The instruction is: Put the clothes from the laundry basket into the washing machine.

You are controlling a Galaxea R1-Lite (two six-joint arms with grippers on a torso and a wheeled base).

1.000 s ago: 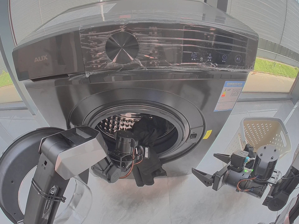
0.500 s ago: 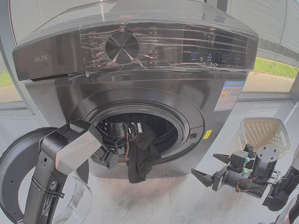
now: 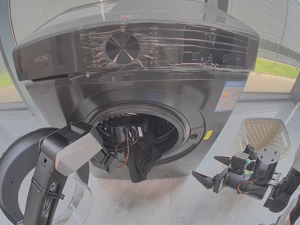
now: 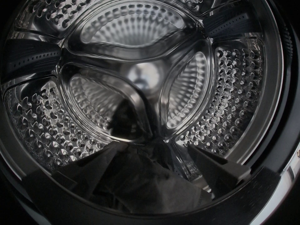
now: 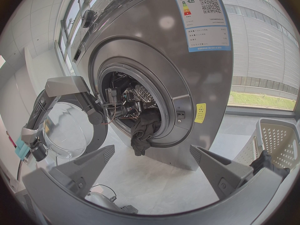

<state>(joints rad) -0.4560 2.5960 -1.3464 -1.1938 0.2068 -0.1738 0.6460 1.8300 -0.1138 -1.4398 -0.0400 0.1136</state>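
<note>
Your left gripper (image 4: 153, 145) sits inside the washing machine (image 3: 200, 91) drum, jaws spread wide; a black garment (image 3: 142, 164) lies loose between them and spills over the door rim toward the floor; your right gripper (image 3: 204, 165) hangs near the laundry basket (image 3: 265, 130), jaws released and empty; another dark cloth (image 3: 250, 149) rests in that basket.

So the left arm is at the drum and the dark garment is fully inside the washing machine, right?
Not fully. The dark garment hangs out over the lower rim of the washing machine opening, as the head view shows. The left arm is at the drum.
</note>
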